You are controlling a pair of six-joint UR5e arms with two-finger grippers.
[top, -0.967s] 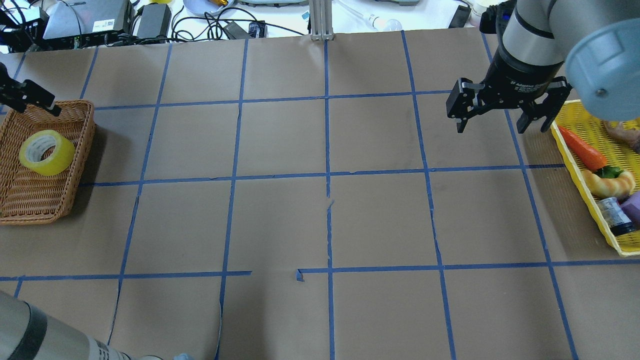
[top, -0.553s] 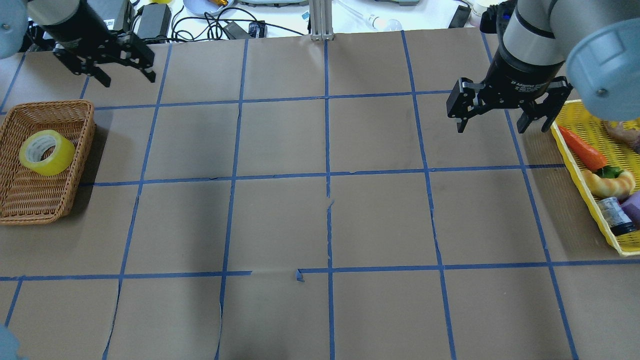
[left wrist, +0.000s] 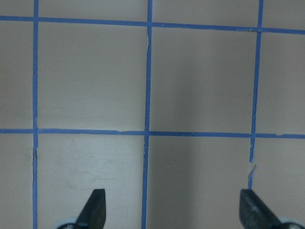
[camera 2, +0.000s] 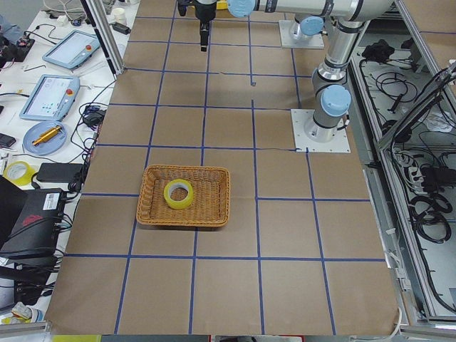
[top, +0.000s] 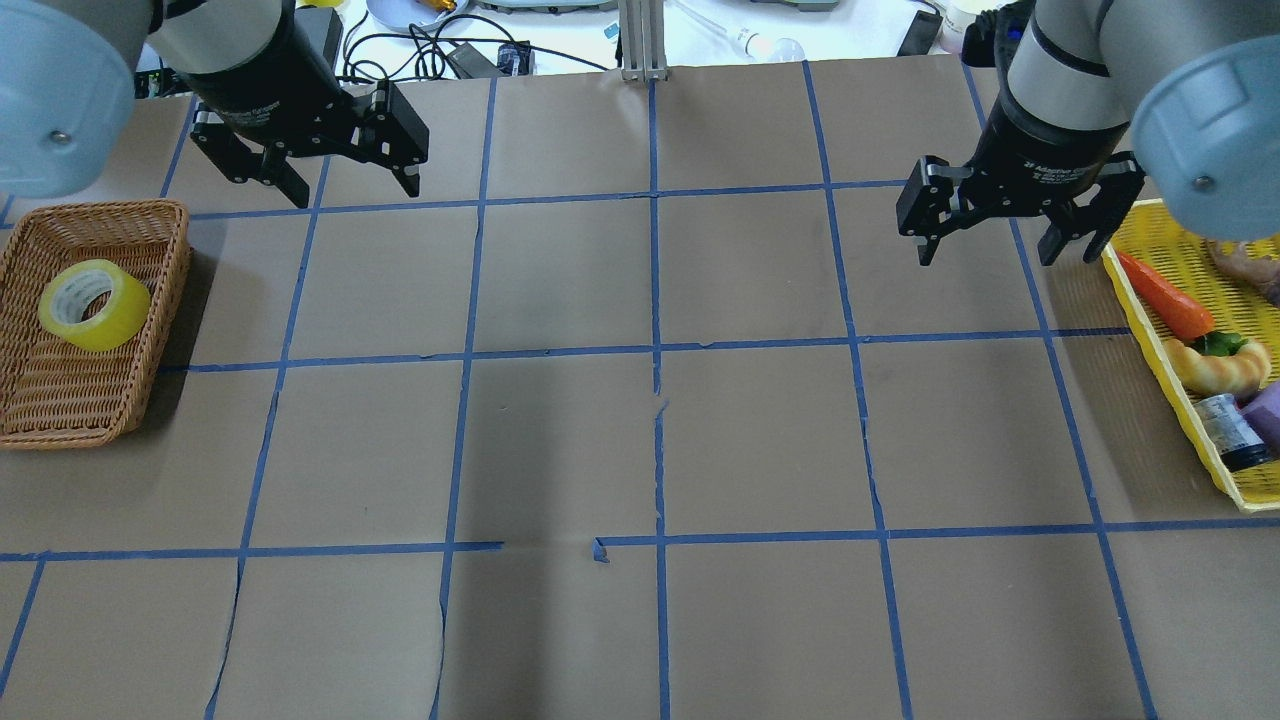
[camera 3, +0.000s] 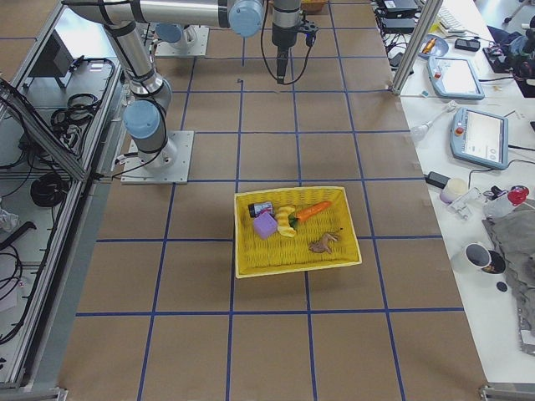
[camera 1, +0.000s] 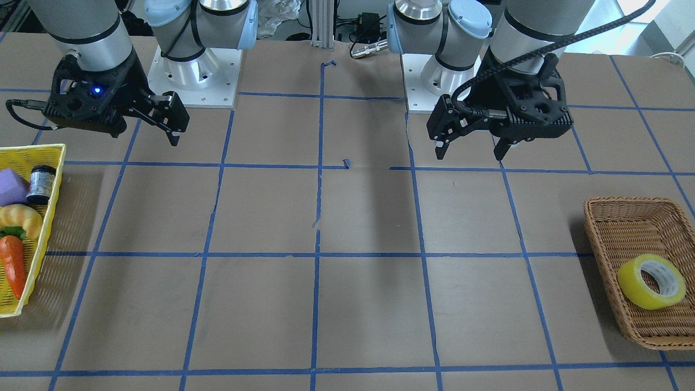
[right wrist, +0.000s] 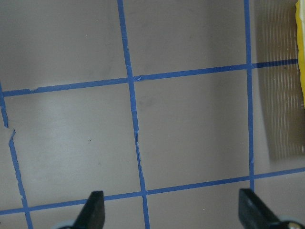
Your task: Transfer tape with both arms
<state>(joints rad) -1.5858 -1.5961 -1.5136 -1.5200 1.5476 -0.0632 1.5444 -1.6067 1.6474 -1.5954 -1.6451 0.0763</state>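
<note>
The yellow tape roll (top: 93, 305) with a white core lies tilted in a brown wicker basket (top: 60, 400) at the table's left end; it also shows in the front view (camera 1: 651, 281) and the left side view (camera 2: 178, 194). My left gripper (top: 352, 190) is open and empty, hovering over the far-left grid cells, right of the basket and beyond it. It also shows in the front view (camera 1: 468, 156) and its wrist view (left wrist: 174, 210). My right gripper (top: 983, 257) is open and empty above the paper, just left of the yellow tray; its wrist view (right wrist: 171, 210) shows paper, grid lines and the tray's edge.
A yellow mesh tray (top: 1165, 340) at the right end holds a carrot (top: 1165, 295), a croissant (top: 1220, 368), a black-capped jar (top: 1228, 430) and a purple block (camera 1: 12, 185). Cables and devices lie beyond the far edge. Brown paper with blue tape lines covers the table.
My left arm has swung from the basket's far corner up and to the right, still open. The right gripper has barely moved. The tape has stayed in the basket.
</note>
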